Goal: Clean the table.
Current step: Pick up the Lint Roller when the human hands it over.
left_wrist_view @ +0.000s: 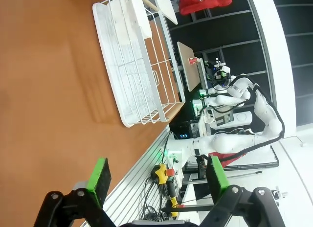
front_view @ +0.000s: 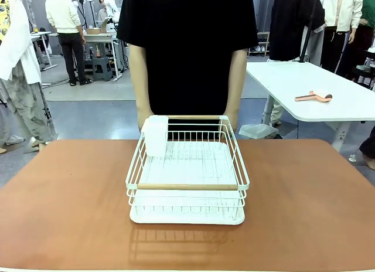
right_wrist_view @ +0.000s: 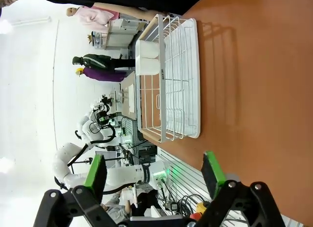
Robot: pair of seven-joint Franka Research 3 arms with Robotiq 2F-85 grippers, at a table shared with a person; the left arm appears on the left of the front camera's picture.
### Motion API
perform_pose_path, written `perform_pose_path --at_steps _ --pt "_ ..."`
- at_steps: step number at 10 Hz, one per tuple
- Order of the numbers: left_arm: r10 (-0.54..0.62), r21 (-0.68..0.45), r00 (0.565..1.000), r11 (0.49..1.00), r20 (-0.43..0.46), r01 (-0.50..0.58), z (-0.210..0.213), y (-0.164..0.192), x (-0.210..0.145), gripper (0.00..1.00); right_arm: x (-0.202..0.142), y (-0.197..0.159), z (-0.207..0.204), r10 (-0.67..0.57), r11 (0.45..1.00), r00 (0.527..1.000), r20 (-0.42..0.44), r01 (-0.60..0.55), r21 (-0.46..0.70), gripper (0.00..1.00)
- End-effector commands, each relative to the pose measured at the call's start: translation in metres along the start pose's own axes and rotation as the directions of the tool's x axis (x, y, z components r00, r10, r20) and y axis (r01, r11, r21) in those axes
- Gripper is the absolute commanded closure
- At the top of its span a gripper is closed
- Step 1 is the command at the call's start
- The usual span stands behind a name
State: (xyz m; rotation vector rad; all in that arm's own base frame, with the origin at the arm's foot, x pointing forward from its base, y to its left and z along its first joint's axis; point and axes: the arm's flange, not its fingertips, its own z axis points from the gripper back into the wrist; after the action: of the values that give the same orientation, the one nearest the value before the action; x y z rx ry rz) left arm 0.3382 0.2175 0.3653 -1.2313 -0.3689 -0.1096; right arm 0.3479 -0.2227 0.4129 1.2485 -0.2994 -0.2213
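Reddish-brown table [front_view: 64, 201] carries a white dish rack [front_view: 187, 186] midway along its far edge, so clearing looks unstarted; left gripper [left_wrist_view: 157, 177] and right gripper [right_wrist_view: 154, 172] both stand spread apart, empty.

**No Legible Print**

Nothing can be read for certain. Well ahead of the right jaws, a short dark mark runs along the dish rack's flat rim, beside the white plastic cutlery cup [right_wrist_view: 148, 58]. The cup is hooked on the white wire dish rack [right_wrist_view: 181, 100]. The mark lies sideways and is too small to make out.
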Motion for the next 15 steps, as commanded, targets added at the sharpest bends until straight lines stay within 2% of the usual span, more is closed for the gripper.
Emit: perform_pose_path --at_steps 1,15 --pt "-0.009 -0.003 1.000 1.000 0.005 0.010 0.0017 -0.0035 0.0002 0.00 0.0008 0.0023 -0.0018 0.009 1.000 1.000 0.002 -0.009 0.017 0.00" --pt "-0.009 -0.003 1.000 1.000 0.005 0.010 0.0017 -0.0035 0.0002 0.00 0.0008 0.0023 -0.0018 0.009 1.000 1.000 0.002 -0.009 0.017 0.00"
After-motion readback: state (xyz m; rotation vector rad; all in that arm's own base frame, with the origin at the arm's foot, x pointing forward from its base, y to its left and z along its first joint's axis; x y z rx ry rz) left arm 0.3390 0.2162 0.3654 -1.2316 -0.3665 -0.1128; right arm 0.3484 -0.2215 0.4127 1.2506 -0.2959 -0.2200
